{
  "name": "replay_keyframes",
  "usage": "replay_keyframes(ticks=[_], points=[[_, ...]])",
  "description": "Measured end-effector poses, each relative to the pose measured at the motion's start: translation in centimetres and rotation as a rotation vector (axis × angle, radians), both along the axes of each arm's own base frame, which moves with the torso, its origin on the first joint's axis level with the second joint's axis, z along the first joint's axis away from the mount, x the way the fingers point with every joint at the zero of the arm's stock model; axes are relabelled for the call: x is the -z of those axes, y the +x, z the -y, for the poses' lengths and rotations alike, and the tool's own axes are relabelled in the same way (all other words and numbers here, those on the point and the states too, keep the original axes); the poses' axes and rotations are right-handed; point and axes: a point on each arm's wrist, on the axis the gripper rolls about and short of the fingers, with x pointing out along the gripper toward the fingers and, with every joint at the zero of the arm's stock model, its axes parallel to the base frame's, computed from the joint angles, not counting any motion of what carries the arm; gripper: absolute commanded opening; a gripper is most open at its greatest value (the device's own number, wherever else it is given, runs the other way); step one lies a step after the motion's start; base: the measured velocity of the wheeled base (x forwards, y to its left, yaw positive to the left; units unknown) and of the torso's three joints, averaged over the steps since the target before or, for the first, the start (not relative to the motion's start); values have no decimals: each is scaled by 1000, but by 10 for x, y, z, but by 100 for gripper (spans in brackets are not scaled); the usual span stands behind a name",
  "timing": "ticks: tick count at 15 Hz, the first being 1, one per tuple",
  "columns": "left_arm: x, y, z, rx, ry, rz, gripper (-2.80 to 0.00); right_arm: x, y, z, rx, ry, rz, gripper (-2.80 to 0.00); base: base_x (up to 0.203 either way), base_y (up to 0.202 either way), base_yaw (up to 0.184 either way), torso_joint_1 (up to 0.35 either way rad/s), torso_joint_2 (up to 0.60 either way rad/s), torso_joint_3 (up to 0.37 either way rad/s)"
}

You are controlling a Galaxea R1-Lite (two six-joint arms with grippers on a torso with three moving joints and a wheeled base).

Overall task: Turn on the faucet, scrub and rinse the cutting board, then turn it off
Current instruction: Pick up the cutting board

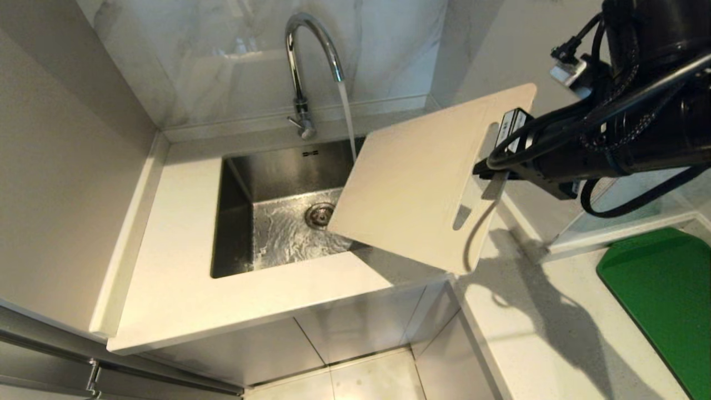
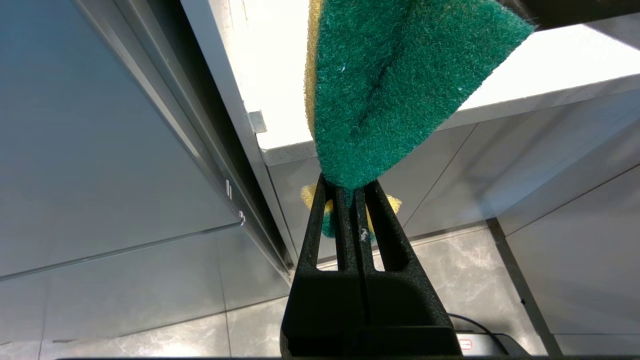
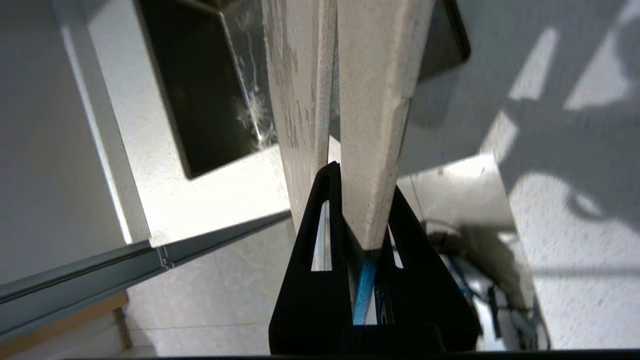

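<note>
Three views cover this moment. Only the head view shows the faucet (image 1: 303, 61) at the far edge of the table (image 1: 172, 261), with water running from its spout into the sink (image 1: 239, 183). It also shows the cutting board (image 1: 427, 178) held tilted in the air, its left part over the right side of the sink, just right of the stream. The right gripper (image 1: 500, 172) grips the board's right end, by the handle slot. The right wrist view shows the fingers (image 3: 320, 220) clamped on the board's edge. Only the left wrist view shows the left gripper (image 2: 350, 192), held in the air above counter height, fingers pressed together on a green-and-yellow sponge (image 2: 395, 85).
</note>
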Motion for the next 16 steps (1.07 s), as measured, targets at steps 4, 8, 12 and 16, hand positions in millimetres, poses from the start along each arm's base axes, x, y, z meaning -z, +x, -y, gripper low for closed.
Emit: replay_keyframes(ticks=[4,8,12,16], points=[[0,0,0,0,0,0,-280,-34,1,5,-22,-118,171,-280,0,0,0,0,0,0],[0,0,0,0,0,0,-280,-49,10,12,-13,-335,334,-280,0,0,0,0,0,0],[0,0,0,0,0,0,-280,-50,18,22,30,-340,332,-280,0,0,0,0,0,0],[0,0,0,0,0,0,-280,-60,20,25,91,-210,326,-280,0,0,0,0,0,0]])
